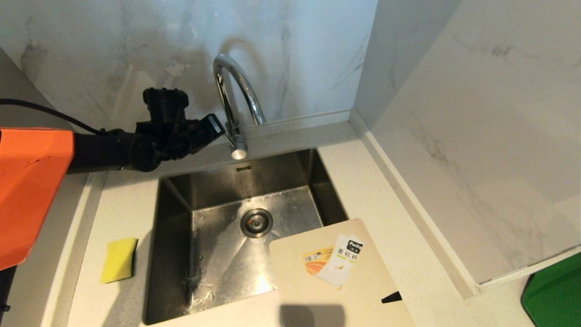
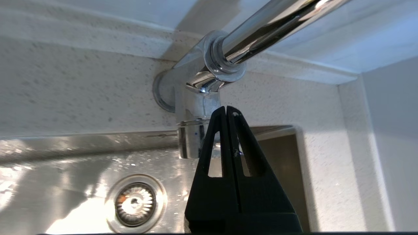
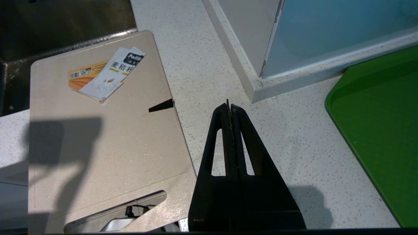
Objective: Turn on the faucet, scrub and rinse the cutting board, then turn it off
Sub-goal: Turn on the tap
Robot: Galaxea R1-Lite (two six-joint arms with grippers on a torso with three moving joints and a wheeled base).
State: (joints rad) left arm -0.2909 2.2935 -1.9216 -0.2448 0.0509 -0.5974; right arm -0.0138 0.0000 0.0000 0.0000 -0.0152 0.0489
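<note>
Head view: you're on step one, faucet (image 1: pixel 236 97) not yet on, no water running into the sink (image 1: pixel 174 254). Left gripper (image 1: pixel 213 125) sits just left of the faucet base, fingers together, nothing held. Cutting board (image 1: pixel 336 281) lies flat at the sink's near right corner, overhanging the basin; yellow sponge (image 1: pixel 119 260) on the counter (image 1: pixel 390 190) to the sink's left. Left wrist view: closed tips are right at the faucet body (image 2: pixel 192 107), contact unclear; my read, next you need a sideways nudge on the lever with the closed tips. Right wrist view: right gripper (image 3: pixel 229 107) closed and empty, parked over speckled white counter beside the board, green mat (image 3: pixel 382 124) further off. Marble-look walls form a corner behind.
</note>
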